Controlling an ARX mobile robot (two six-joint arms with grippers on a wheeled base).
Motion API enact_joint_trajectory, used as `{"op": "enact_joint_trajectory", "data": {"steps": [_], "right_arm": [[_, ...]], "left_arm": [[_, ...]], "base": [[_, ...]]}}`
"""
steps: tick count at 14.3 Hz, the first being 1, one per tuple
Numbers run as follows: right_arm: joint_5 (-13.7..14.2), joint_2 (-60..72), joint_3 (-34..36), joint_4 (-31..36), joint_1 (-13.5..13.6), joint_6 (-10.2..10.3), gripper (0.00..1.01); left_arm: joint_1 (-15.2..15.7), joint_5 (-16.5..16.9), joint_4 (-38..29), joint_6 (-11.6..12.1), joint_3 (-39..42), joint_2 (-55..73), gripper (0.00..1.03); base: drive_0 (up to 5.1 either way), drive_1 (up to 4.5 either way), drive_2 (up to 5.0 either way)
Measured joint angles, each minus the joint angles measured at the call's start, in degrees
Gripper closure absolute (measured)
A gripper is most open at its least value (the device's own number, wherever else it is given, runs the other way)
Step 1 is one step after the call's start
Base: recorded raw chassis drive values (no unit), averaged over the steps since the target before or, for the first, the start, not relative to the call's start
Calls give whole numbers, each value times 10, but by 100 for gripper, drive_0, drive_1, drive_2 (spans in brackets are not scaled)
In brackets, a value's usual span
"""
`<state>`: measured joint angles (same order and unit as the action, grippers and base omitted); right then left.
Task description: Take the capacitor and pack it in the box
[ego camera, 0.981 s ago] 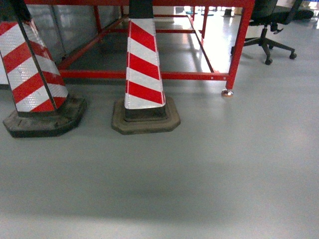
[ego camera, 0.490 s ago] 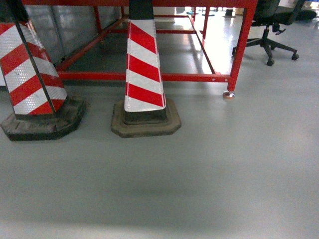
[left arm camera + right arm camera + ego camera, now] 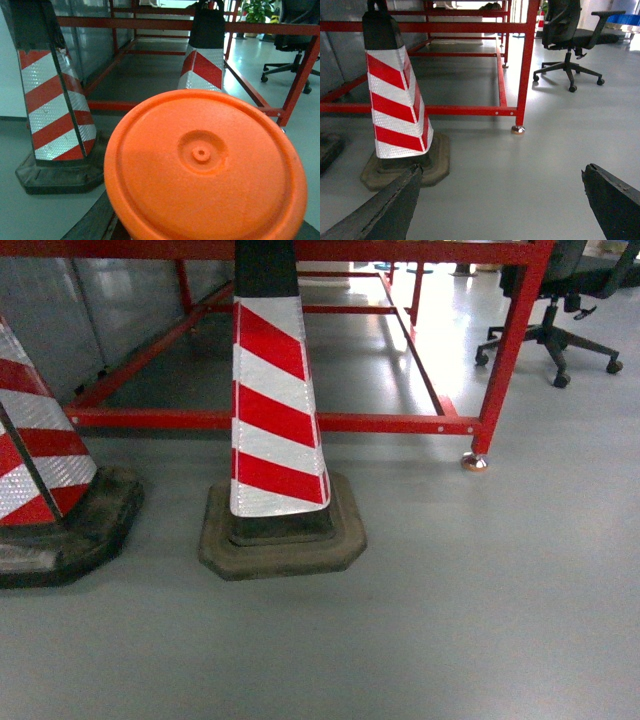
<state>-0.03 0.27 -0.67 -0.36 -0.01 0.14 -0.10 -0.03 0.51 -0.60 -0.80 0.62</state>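
Observation:
A big orange round-ended cylinder, the capacitor [image 3: 205, 165], fills the lower half of the left wrist view, its flat end with a small centre nub facing the camera. My left gripper [image 3: 200, 234] is shut on it; one dark finger [image 3: 95, 224] shows at the lower left, the other at the lower right, both partly hidden behind it. My right gripper [image 3: 500, 200] stands open over bare grey floor, its two dark fingertips [image 3: 385, 205] far apart with nothing between them. The box is out of view. Neither gripper shows in the head view.
A red-and-white striped cone [image 3: 268, 410] on a dark rubber base stands straight ahead, a second cone [image 3: 30, 480] at the left edge. Behind them runs a red steel frame [image 3: 300, 422] with a footed leg [image 3: 474, 462]. An office chair [image 3: 560, 330] stands at the back right.
The head view has closed in on the cones. The middle cone looms larger and lower, the left cone has slid partly off the left edge, and the red leg has shifted right.

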Motion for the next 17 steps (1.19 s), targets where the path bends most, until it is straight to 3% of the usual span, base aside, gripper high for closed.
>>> {"op": "enact_joint_trajectory", "data": {"steps": [5,17], "right_arm": [[0,0,0,0,0,0,3],[0,0,0,0,0,0,3]], "left_arm": [[0,0,0,0,0,0,59],[0,0,0,0,0,0,59]], "base": [[12,412,-387],[0,0,0]]}}
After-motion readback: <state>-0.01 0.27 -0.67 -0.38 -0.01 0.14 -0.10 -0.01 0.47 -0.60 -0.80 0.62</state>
